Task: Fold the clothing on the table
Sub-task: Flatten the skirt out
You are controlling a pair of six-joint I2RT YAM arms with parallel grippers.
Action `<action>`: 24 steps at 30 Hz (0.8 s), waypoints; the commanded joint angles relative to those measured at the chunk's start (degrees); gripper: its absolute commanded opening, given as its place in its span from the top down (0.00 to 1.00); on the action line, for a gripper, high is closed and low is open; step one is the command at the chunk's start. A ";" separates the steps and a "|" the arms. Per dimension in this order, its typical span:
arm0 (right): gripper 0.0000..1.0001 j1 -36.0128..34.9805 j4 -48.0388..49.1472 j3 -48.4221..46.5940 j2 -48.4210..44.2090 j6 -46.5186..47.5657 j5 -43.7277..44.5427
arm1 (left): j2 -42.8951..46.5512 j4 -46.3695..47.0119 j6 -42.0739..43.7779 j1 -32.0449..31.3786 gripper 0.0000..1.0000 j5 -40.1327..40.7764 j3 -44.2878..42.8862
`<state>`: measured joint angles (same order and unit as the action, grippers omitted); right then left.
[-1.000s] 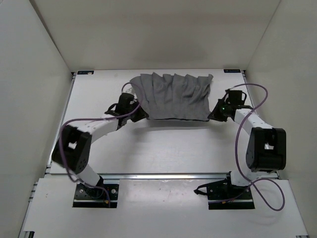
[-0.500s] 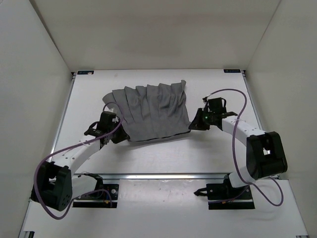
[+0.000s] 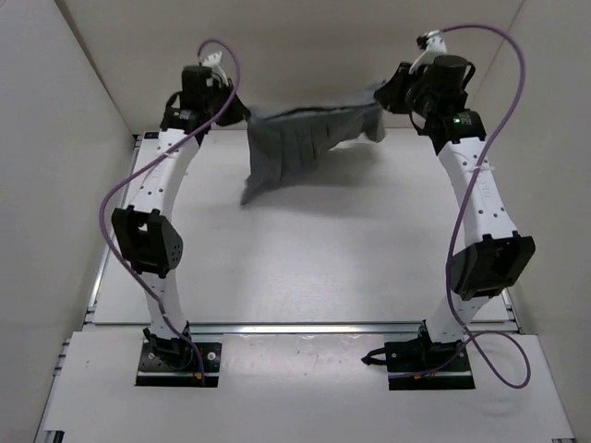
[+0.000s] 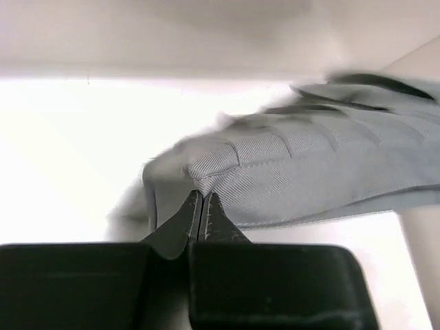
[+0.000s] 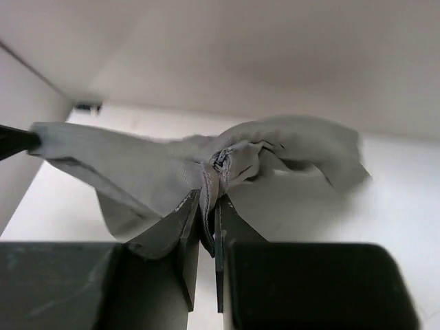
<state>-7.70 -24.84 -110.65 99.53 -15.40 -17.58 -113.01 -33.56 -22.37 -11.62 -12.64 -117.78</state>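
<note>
The grey clothing [image 3: 300, 138] hangs in the air over the far part of the white table [image 3: 305, 249], stretched between both arms, its lower end drooping toward the left. My left gripper [image 3: 242, 113] is shut on the clothing's left edge; in the left wrist view the pleated fabric [image 4: 309, 172] runs off to the right from the gripper [image 4: 201, 196]. My right gripper [image 3: 388, 92] is shut on a bunched corner of the clothing [image 5: 234, 161], the hem pinched in the gripper [image 5: 207, 199].
White walls close in the table on the left, back and right. Both arms reach high and far toward the back wall. A metal rail [image 3: 305, 326] runs along the near edge by the arm bases.
Both arms have swung up and back from low over the table to high near the back wall, lifting the clothing off the surface. Both grips stayed shut.
</note>
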 commanded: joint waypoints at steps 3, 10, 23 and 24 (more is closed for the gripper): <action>0.99 0.14 2.93 6.36 -11.43 6.53 4.49 | 14.54 -0.98 4.61 4.76 1.00 0.75 1.63; 1.00 1.11 1.66 43.10 -28.92 5.03 6.76 | 31.59 -0.82 10.86 -5.51 1.00 8.60 37.01; 1.00 -2.23 0.48 66.18 -37.50 -5.25 -3.94 | 49.83 -3.10 1.45 -4.30 1.00 3.51 71.47; 1.00 -1.01 2.58 64.61 -35.65 -5.17 -4.65 | 47.56 -1.70 1.89 -4.03 1.00 2.98 69.72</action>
<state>-10.85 -28.93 -43.42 60.31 -19.79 -23.53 -63.22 -37.23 -21.28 -17.91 -11.68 -45.23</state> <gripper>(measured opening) 0.080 0.025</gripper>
